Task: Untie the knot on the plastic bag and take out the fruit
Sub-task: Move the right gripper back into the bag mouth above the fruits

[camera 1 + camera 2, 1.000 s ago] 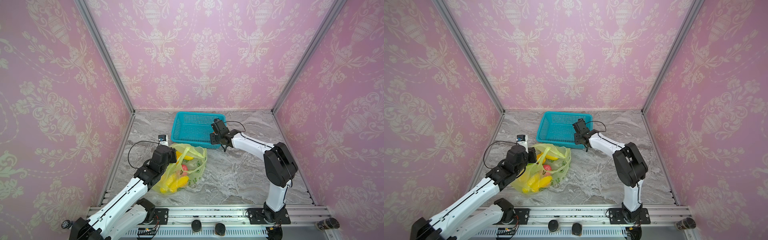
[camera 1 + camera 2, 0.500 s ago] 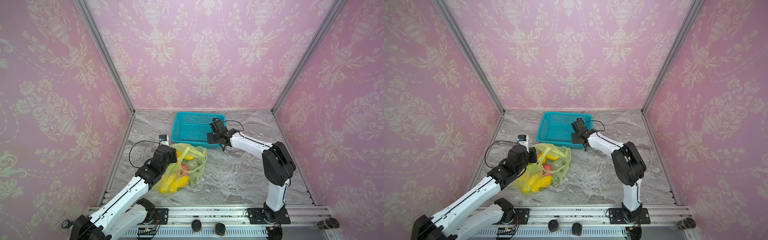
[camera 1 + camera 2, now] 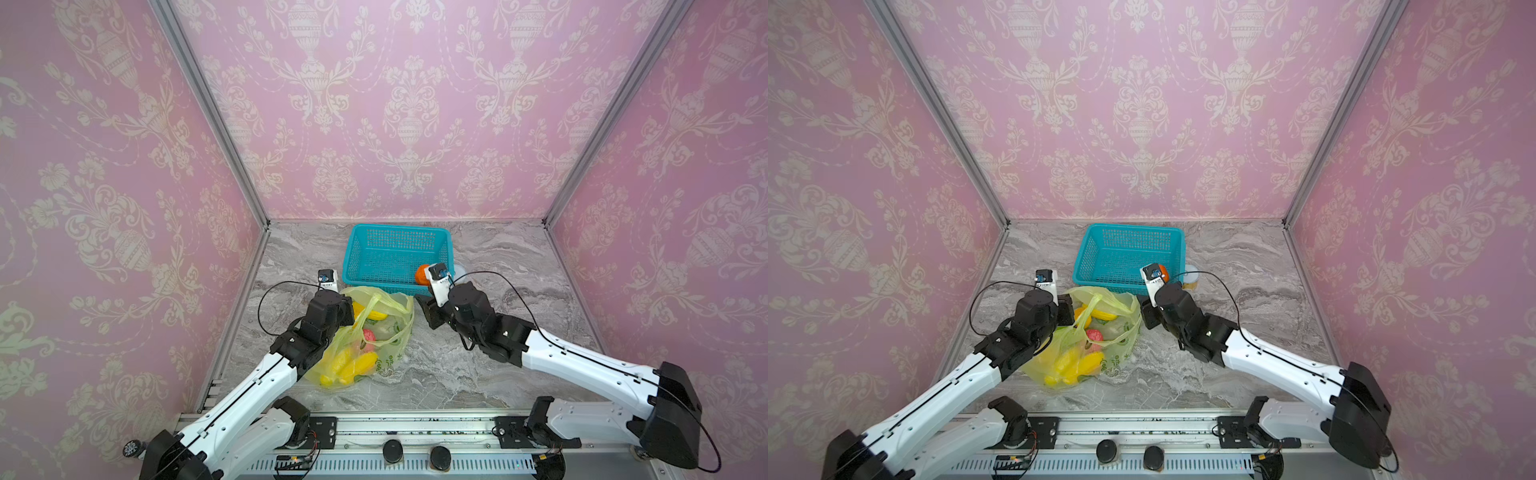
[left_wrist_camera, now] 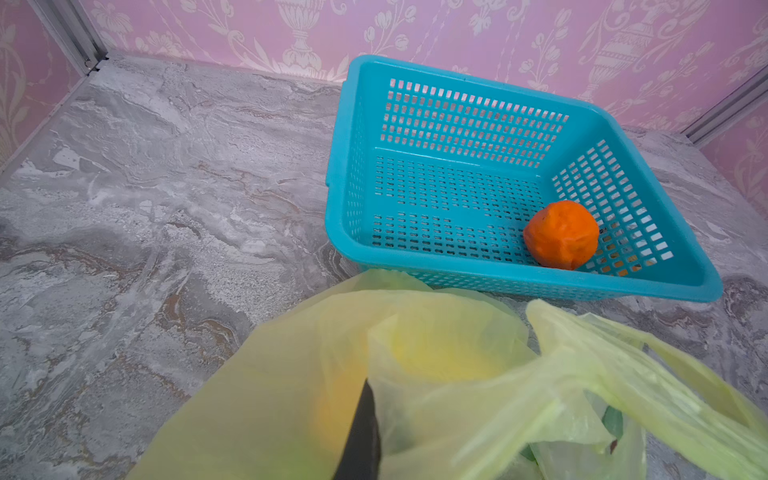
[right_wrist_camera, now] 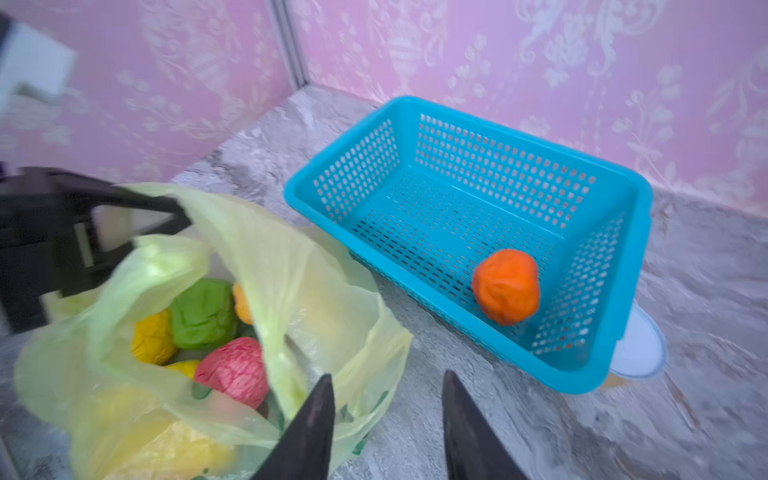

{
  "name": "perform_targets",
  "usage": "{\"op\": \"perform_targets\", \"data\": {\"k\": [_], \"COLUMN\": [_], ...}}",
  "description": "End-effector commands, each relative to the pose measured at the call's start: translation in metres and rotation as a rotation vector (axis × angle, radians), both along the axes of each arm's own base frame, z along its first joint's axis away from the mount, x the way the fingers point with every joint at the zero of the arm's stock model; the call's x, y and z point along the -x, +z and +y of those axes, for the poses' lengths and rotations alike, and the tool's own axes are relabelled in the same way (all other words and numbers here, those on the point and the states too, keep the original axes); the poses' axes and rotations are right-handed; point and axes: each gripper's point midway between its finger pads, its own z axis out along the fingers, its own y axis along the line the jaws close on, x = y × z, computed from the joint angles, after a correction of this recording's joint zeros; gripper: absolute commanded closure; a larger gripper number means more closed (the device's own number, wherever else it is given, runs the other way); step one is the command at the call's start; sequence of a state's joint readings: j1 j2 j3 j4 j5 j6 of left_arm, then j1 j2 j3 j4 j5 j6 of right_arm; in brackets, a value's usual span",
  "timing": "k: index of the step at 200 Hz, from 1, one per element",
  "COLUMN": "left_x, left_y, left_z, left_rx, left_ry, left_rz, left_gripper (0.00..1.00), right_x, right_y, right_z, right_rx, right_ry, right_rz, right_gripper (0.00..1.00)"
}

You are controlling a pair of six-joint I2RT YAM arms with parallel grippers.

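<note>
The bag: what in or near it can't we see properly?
Fruit low in the plastic bag: right wrist view, blurred, covered by film; uncountable.
White round thing: same view, basket hides most.
Left fingers: left wrist view, one tip shows; bag and edge hide the rest.

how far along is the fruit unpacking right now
Done: the plastic bag lies untied, its mouth open, and one orange fruit sits in the teal basket. In hand: the left claw pinches the bag's rim, holding the mouth open; the right claw is open and empty beside it. Left: the green fruit, pink-red fruit and yellow fruits are inside the bag.
</note>
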State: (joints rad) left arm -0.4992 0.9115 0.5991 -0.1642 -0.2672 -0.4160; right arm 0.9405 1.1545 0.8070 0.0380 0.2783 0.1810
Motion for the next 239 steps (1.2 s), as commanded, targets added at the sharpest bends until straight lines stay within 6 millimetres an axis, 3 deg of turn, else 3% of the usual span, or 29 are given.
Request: {"op": "perform_targets", "data": {"k": [1,25,54,101,146,179,222,239], "left_x": [0.001,0.001,0.001,0.001,0.001,0.001,0.001,0.001], "left_y": [-0.002,-0.002,-0.002,-0.001,0.0,-0.001,-0.002,-0.001], "left_z": [0.002,0.002,0.002,0.003,0.002,0.003,0.003,0.002], "left_rx": [-0.014,-0.011,-0.013,-0.013,-0.01,-0.013,-0.013,-0.013], "left_ry": [-0.007,-0.008,-0.006,-0.007,-0.009,-0.006,-0.007,-0.007], "left_rz": [0.0,-0.001,0.002,-0.002,-0.004,-0.004,-0.002,-0.002], "left_gripper": [1.0,1.0,1.0,1.0,1.0,1.0,1.0,1.0], "right_x": [0.024,0.039,0.034,0.013,0.003,0.003,0.02,0.024], "right_y": [0.005,-0.02,-0.053,-0.099,-0.131,-0.15,-0.161,-0.162], "right_z": [0.027,0.054,0.083,0.111,0.135,0.149,0.16,0.162], "right_rx": [-0.05,0.004,0.071,0.161,0.2,0.228,0.221,0.217], "right_ry": [0.16,0.25,0.27,0.23,0.227,0.252,0.335,0.348], "right_rz": [-0.098,-0.072,0.024,0.111,0.181,0.233,0.271,0.279], "right_gripper": [0.62,0.71,0.83,0.87,0.88,0.77,0.43,0.34]}}
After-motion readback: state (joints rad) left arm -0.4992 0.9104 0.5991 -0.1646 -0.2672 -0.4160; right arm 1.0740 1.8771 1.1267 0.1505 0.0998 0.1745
